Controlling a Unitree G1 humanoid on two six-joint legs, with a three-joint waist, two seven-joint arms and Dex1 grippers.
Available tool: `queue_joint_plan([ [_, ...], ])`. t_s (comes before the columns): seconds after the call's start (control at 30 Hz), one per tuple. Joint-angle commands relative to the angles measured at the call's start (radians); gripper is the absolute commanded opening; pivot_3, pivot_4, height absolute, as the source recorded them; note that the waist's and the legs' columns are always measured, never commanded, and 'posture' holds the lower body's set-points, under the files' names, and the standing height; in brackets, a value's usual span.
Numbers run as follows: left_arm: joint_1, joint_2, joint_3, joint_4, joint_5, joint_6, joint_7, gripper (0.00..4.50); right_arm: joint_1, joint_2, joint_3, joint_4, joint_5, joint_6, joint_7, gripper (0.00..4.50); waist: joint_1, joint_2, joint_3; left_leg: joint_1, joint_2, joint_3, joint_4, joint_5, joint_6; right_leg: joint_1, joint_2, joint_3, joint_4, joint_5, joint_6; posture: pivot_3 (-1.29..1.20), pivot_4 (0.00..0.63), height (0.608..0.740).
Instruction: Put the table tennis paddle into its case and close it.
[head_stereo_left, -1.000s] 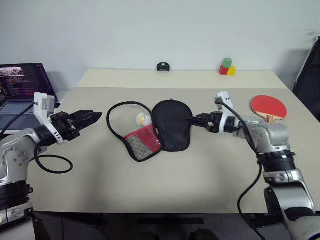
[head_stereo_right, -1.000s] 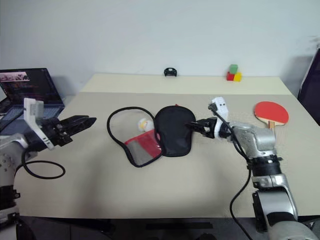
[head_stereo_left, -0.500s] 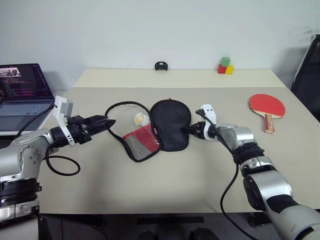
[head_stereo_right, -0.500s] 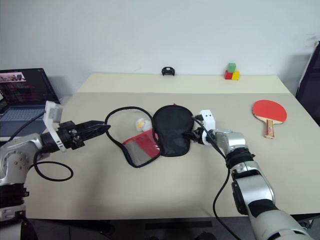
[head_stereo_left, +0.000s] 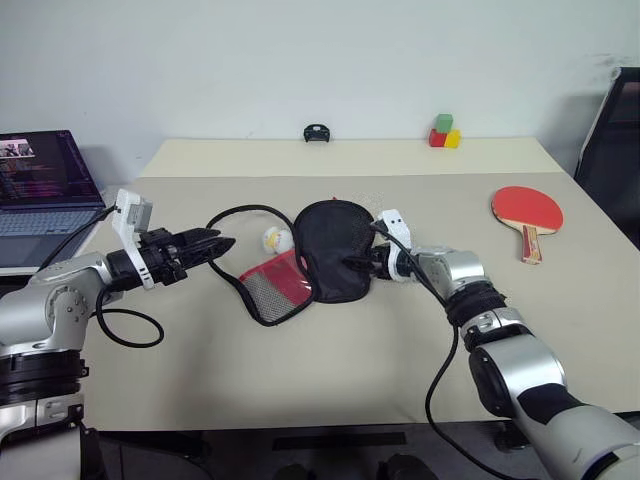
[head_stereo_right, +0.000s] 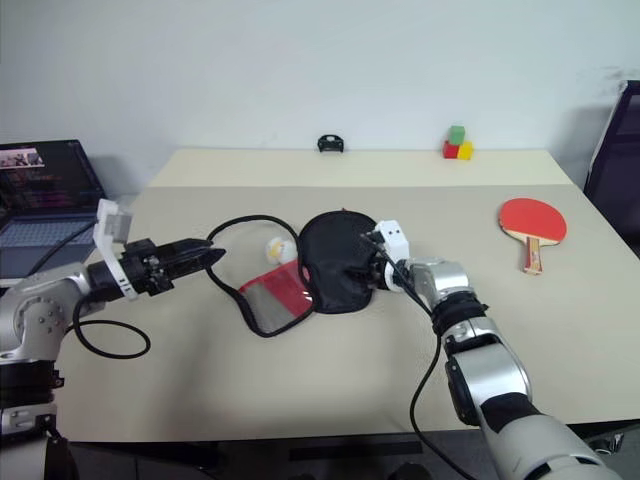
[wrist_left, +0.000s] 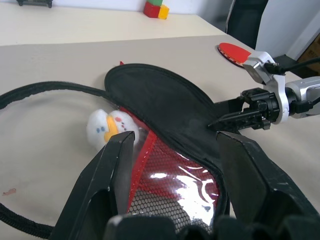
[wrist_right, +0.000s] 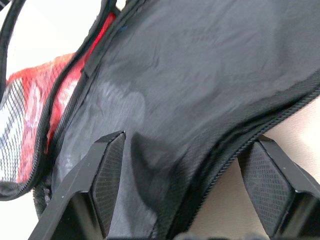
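Tabletop (head_stereo_left: 330, 390) first, broad and beige, with the case (head_stereo_left: 335, 255) lying unzipped near its middle: the black half lies flat and the red half with its mesh pocket is folded out toward the robot's left, the zipper rim looping away across the surface. Well apart, near the far right edge, the paddle (head_stereo_left: 526, 210) rests red face up with its handle pointing toward the robot, so nothing has gone inside yet. The right pincer (head_stereo_right: 368, 272) stands parted over the black half's narrow end, one finger on either side of the zipper edge and not yet clenched. The left pincer (head_stereo_left: 222, 243) hangs released just beside the loop of the rim. A small white ball (head_stereo_left: 275, 239) sits inside the rim loop of the red half. One risk, as I judge it, is that closing on so thin a fabric edge slips or drags the whole case, which could roll the ball or fold the cover shut.
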Motion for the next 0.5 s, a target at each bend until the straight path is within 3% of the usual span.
queue_joint_plan([
  [0.03, -0.014, 0.011, 0.013, -0.014, 0.001, -0.020, -0.006, 2.84, -0.011, 0.017, -0.009, -0.022, -0.013, -0.014, -0.016, 2.74, 0.000, 0.000, 0.000, 0.000, 0.000, 0.000, 0.000, 0.000, 0.000, 0.000, 0.000, 0.000, 0.001, 0.000, 0.000, 0.00, 0.150, 0.740],
  [0.3, -0.005, 0.011, 0.016, -0.023, 0.002, -0.022, 0.002, 2.84, -0.018, 0.043, -0.062, -0.007, 0.002, -0.013, -0.065, 0.05, 0.000, 0.000, 0.000, 0.001, 0.000, 0.000, 0.000, 0.001, -0.001, -0.001, 0.000, 0.000, 0.004, 0.000, 0.000, 0.00, 0.150, 0.740],
  [0.5, -0.010, 0.004, 0.004, -0.033, 0.004, -0.020, 0.001, 2.84, -0.008, 0.025, -0.134, -0.047, 0.032, 0.039, -0.135, 0.02, 0.000, 0.000, 0.000, 0.001, 0.000, 0.000, 0.000, 0.001, -0.001, -0.001, 0.000, 0.000, 0.004, 0.000, 0.000, 0.00, 0.150, 0.740],
])
